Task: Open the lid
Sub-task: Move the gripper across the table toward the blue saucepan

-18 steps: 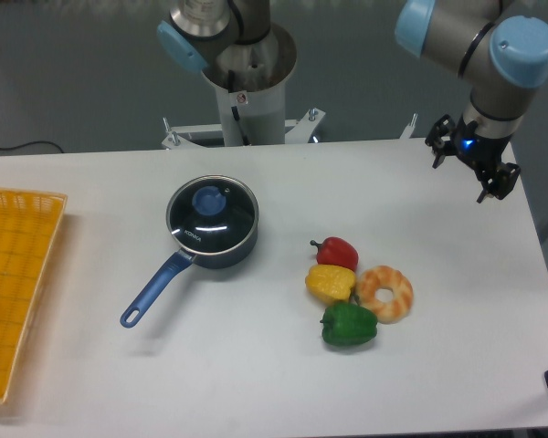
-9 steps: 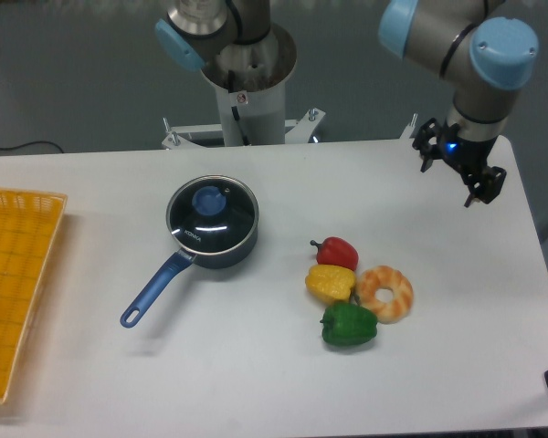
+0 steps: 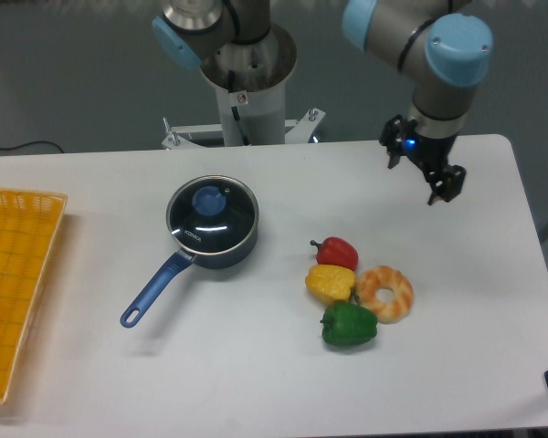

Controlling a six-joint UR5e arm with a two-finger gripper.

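Gripper (image 3: 422,173) hung empty over the table's (image 3: 256,365) far right (its jaws stood wide open), well apart from the lid (image 3: 212,214), which sat on the saucepan (image 3: 199,242).

The lid (image 3: 212,214) was seen as dark, glossy glass bound by a thin bright metal rim, with a smooth dark-blue knob (image 3: 208,200) that looked plastic, and the saucepan (image 3: 204,239) beneath was finished in glossy dark blue. The bench (image 3: 256,365) was shown as a smooth, matt white surface. The peppers (image 3: 338,287) and the ring-shaped toy (image 3: 385,293) were rendered in shiny, plastic-looking material, and the basket (image 3: 14,283) in a yellow lattice.
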